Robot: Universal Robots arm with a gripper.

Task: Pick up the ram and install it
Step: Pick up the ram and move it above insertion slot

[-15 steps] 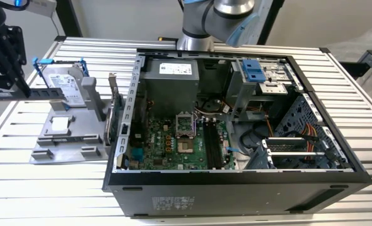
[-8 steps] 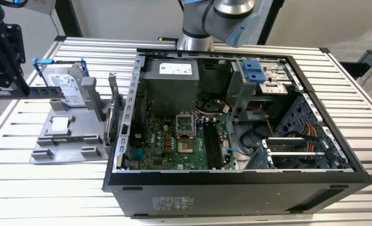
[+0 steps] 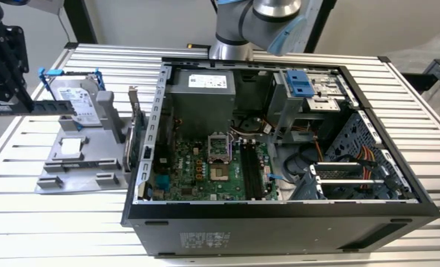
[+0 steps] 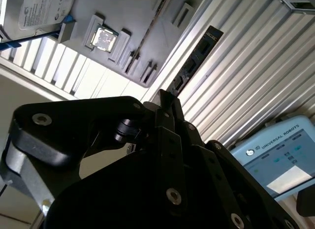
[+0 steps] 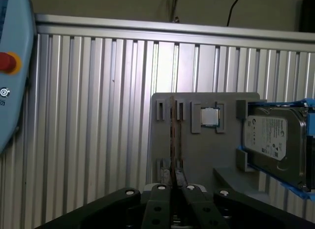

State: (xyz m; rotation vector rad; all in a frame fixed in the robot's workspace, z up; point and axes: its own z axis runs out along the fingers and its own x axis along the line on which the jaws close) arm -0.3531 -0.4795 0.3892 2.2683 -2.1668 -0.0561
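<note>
My hand (image 5: pixel 173 184) is pressed together on the ram (image 4: pixel 194 59), pinching the stick near its middle so that it juts out on both sides of my fingertips. In the first wrist view the stick shows edge-on. I hold it in the air above the grey tray (image 5: pixel 197 155), which lies on the slatted bench (image 3: pixel 57 222). A hard drive (image 5: pixel 268 140) and a small square processor chip (image 5: pixel 210 116) sit in the tray. Beside the tray stands the open computer case (image 3: pixel 279 233).

I judge this to be the carrying step. It calls for a firm, square pinch. The stick should stay level and travel slowly, clear of the tray's posts and the case wall.
</note>
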